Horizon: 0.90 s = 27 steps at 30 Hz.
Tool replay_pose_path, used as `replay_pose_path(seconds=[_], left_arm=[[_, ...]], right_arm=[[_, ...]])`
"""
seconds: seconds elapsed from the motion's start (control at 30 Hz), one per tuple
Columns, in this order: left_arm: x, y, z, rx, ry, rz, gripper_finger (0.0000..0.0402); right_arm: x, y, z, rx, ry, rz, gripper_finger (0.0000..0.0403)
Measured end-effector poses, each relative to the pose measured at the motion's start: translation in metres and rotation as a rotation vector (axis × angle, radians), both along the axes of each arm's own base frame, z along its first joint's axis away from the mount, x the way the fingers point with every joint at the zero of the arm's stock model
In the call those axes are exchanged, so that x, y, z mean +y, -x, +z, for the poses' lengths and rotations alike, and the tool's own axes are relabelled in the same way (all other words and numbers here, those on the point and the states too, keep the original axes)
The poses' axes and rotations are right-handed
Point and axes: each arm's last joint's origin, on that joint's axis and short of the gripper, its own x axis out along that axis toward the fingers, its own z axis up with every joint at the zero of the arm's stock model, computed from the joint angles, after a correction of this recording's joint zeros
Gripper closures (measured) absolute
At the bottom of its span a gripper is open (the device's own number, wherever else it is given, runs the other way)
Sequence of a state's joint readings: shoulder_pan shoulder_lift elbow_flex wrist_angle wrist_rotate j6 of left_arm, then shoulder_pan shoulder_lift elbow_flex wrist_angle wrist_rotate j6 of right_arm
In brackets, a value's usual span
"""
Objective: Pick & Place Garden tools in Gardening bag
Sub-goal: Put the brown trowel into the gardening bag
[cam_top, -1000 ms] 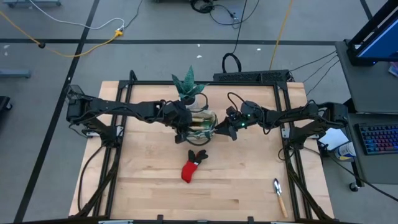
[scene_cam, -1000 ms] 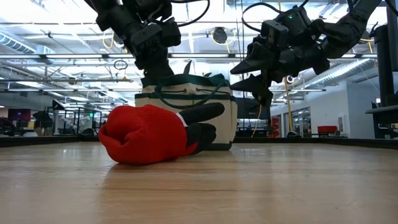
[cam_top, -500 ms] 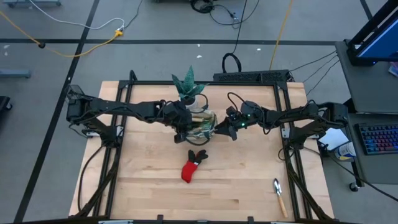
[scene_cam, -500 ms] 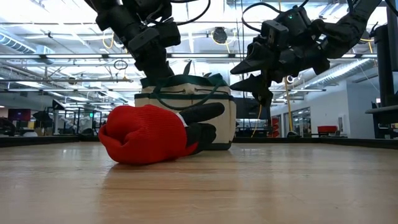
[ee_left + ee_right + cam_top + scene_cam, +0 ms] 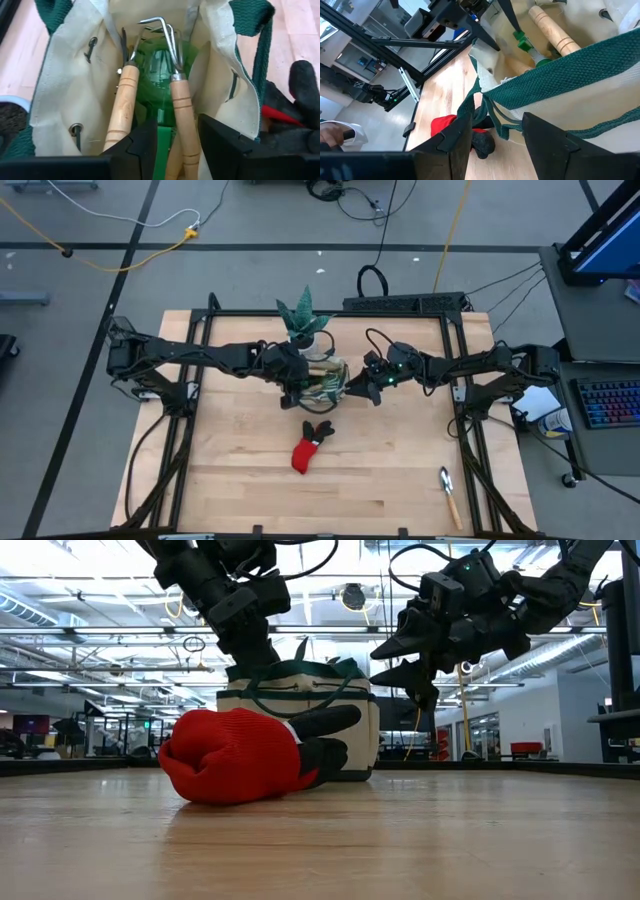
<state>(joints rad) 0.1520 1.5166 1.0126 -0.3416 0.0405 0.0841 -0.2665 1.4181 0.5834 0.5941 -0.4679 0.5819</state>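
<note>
High view: the left gripper and the right gripper meet over the gardening bag, which stands at the middle of the table just in front of the spiky plant in its pot. The left gripper hangs directly above the bag's open mouth; the right gripper sits at the bag's opposite side, just beside its rim.

Left wrist view: the left gripper's fingers stand apart and hold nothing. Below and ahead of them, inside the bag, lie two wooden-handled tools, a fork with bent metal tines and a second tool beside it, both resting on the green spray bottle.

Right wrist view: the right gripper's fingers are part open, with the bag's green loop handle running just beyond them; whether they touch it cannot be told.

Low view: the red-and-black glove lies on the table in front of the bag, nearer the camera than either gripper, with a gap of bare table between it and the bag's wall.

High view, near corner on the right arm's side: a wooden-handled trowel lies alone, well apart from both grippers and from the bag.
</note>
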Motion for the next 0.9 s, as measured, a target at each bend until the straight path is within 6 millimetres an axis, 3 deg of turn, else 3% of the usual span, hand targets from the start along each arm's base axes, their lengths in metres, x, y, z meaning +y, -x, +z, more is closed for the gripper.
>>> replay_pose_path(seconds=[0.7, 0.9], left_arm=[[-0.008, -0.001, 0.001, -0.004, -0.038, -0.002, 0.0254], [-0.007, 0.001, 0.01, -0.047, -0.048, 0.039, 0.0254]], right_arm=[[0.001, 0.002, -0.003, -0.006, 0.075, 0.029, 0.0236], [0.011, 0.0, -0.003, -0.014, 0.095, 0.075, 0.0236]])
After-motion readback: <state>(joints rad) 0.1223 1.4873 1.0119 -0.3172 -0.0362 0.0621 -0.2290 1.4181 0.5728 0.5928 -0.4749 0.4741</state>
